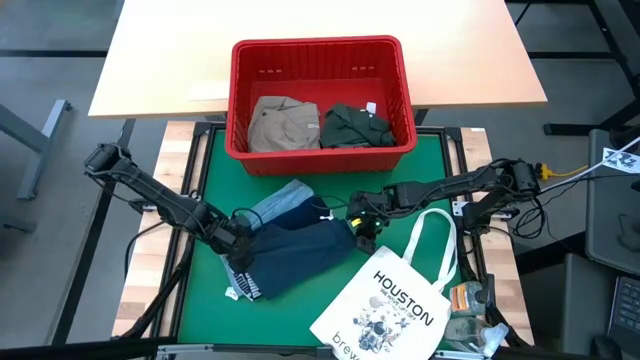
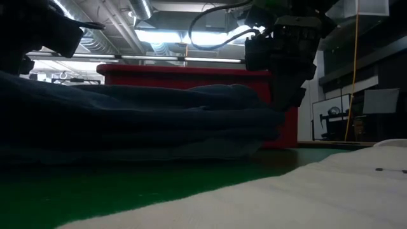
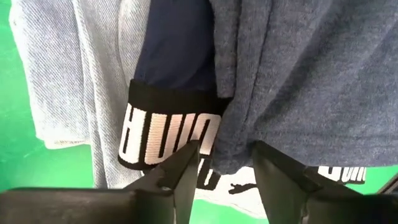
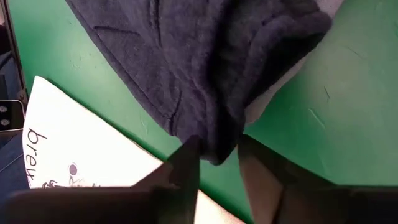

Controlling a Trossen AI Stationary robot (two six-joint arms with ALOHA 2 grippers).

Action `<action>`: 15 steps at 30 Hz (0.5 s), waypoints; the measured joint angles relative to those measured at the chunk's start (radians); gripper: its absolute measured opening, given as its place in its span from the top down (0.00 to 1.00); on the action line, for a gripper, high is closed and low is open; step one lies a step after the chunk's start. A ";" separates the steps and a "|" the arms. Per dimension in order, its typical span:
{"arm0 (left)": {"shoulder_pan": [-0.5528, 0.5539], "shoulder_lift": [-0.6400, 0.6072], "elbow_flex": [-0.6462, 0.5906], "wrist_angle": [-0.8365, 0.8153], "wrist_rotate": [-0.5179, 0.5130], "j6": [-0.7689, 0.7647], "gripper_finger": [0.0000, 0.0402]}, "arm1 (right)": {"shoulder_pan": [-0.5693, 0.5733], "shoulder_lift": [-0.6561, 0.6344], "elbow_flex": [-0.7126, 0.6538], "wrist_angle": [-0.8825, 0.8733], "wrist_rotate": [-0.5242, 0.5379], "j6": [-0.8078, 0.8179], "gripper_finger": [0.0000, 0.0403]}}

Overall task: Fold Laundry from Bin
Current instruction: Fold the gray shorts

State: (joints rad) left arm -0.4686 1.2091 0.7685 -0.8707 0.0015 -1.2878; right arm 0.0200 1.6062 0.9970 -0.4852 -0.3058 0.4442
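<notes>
A navy garment [image 1: 300,250] lies folded on the green mat, partly over a light blue denim one [image 1: 285,198]. A black waistband with white letters [image 3: 165,134] shows at its left end. My left gripper [image 3: 227,171] stands open above that end, pointing down, with the cloth's edge [image 3: 235,149] between its fingers. My right gripper [image 4: 219,158] is open at the garment's right end, a folded corner [image 4: 217,146] between its fingers. The red bin [image 1: 318,45] at the far side holds a khaki garment [image 1: 283,125] and a dark green one [image 1: 352,125]. My right gripper's fingers [image 4: 186,163] stand close on either side of the navy garment's folded corner, coming from above at a slant. Whether they touch it, I cannot tell. The corner is up off the mat.
A white tote bag printed "HOUSTON" [image 1: 395,300] lies on the mat's near right, close under my right gripper. Small packets [image 1: 470,300] sit at the right edge. Bare green mat [image 1: 215,170] shows at the far left, in front of the bin.
</notes>
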 joint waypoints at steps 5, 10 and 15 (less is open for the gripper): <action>0.000 0.000 0.000 0.000 -0.018 0.011 0.61 | -0.005 0.000 0.000 -0.007 -0.005 0.000 0.60; 0.001 0.000 0.000 -0.002 -0.017 0.017 0.64 | -0.037 0.000 0.032 -0.102 -0.052 -0.008 0.56; 0.001 0.000 0.000 -0.008 0.030 0.038 0.67 | -0.048 -0.004 0.106 -0.223 0.009 -0.096 0.56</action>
State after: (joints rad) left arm -0.4679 1.2091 0.7685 -0.8791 0.0313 -1.2495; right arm -0.0277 1.6023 1.1028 -0.7077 -0.2965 0.3486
